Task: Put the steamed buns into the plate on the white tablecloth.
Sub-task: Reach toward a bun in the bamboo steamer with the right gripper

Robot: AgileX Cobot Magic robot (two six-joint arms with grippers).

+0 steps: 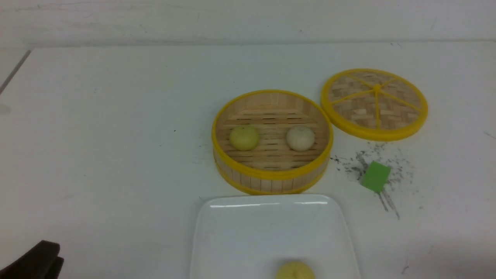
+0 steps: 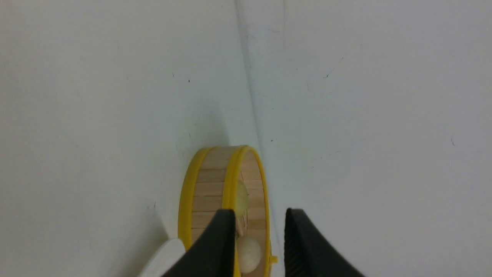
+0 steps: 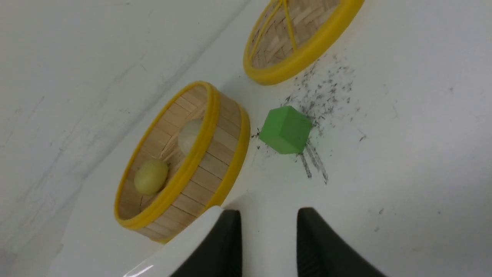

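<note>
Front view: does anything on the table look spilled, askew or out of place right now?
A patch of black speckles and streaks marks the white tablecloth right of the steamer, with a stray green block sitting on it. The lid lies beside the steamer. Nothing looks tipped or broken.

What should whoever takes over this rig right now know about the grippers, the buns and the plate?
Left gripper: open, empty.
Right gripper: open, empty.
Done: first yellow bun lies on the plate.
Left: second yellow bun and off-white bun sit in the steamer, just beyond the plate. Its lid is off and lies beside it. Both buns have yet to go onto the plate.
</note>
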